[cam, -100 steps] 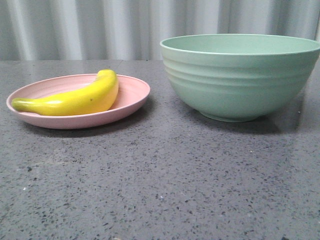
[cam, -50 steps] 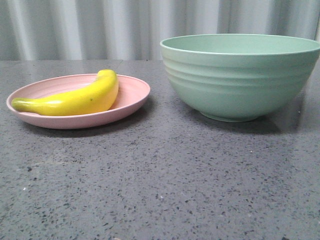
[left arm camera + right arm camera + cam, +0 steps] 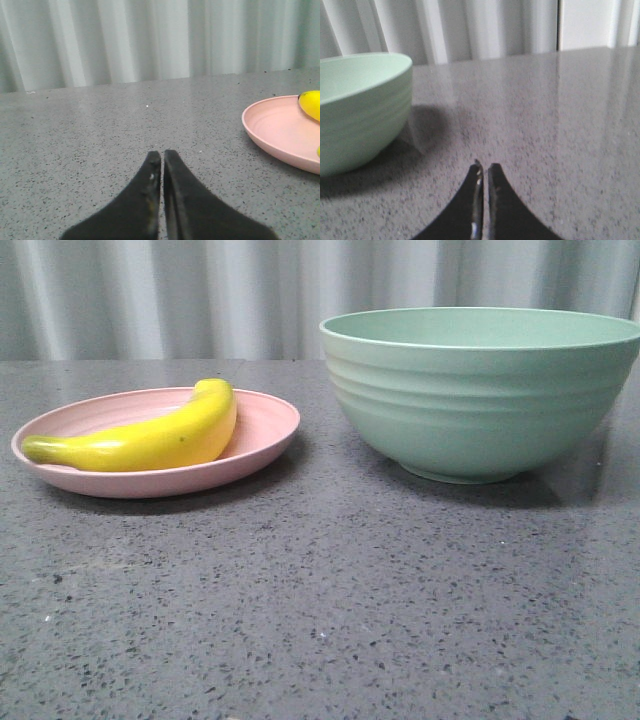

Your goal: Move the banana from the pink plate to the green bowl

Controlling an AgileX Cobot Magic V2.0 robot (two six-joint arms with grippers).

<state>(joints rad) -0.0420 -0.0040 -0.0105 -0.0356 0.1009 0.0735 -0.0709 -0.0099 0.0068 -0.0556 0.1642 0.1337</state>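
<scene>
So nothing's been picked up yet. The banana (image 3: pixel 150 440) is lying in the pink plate (image 3: pixel 265 430) over toward the left edge of the surface (image 3: pixel 320 610), and the green bowl (image 3: pixel 480 400) sits toward the right edge, a clear strip of speckled grey between them. Bowl looks empty from the little of its inside that shows, though the front view can't see down to the bottom.

Both hands are low over the surface and holding nothing. The left hand (image 3: pixel 162 156) has its fingers pressed together, just a hairline slit between them. Same for the right hand (image 3: pixel 484 167), fingers closed up on air.

The bit that matters: in the left wrist view the plate rim and a sliver of yellow show off to one side of the fingers, so the plate is near that hand but not in line with it. The right wrist view only catches the bowl, no banana at all. So I'd say the left arm is the nearer one and the obvious pick for the grab.

Banana's long axis runs roughly along the left-right line of the surface, greenish stem end pointing at the left edge, the other end angled a bit toward the far edge. My guess is the hand needs to open, swing over the plate and close across the fat middle, not along its length.
</scene>
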